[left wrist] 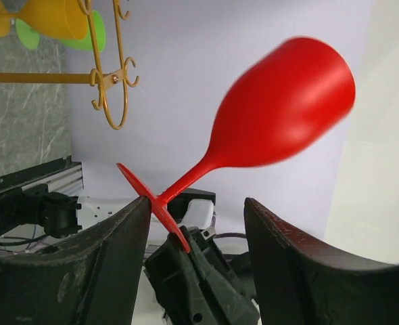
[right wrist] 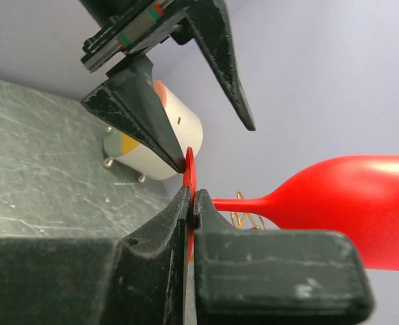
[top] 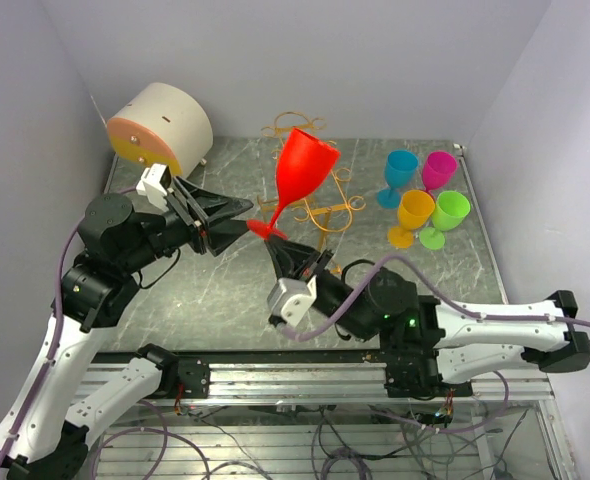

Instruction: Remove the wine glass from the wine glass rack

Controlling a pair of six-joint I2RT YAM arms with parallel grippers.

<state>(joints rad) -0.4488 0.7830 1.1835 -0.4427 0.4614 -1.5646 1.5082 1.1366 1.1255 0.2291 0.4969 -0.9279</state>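
Note:
A red wine glass (top: 303,165) is held in the air, tilted, with its bowl up and toward the back. My right gripper (top: 273,241) is shut on the edge of its flat foot (right wrist: 191,166), seen pinched between the pads in the right wrist view (right wrist: 193,194). My left gripper (top: 243,217) is open and comes in from the left around the foot (left wrist: 152,200). One of its fingertips (right wrist: 179,159) is at the foot's rim and the other stands apart. The golden wine glass rack (top: 320,207) stands just behind the glass, and its hooks (left wrist: 110,84) hang bare.
Several coloured glasses stand at the back right: blue (top: 399,172), magenta (top: 438,168), orange (top: 415,213) and green (top: 449,212). A white cylinder with an orange and yellow face (top: 161,128) sits at the back left. Walls close in the table on three sides.

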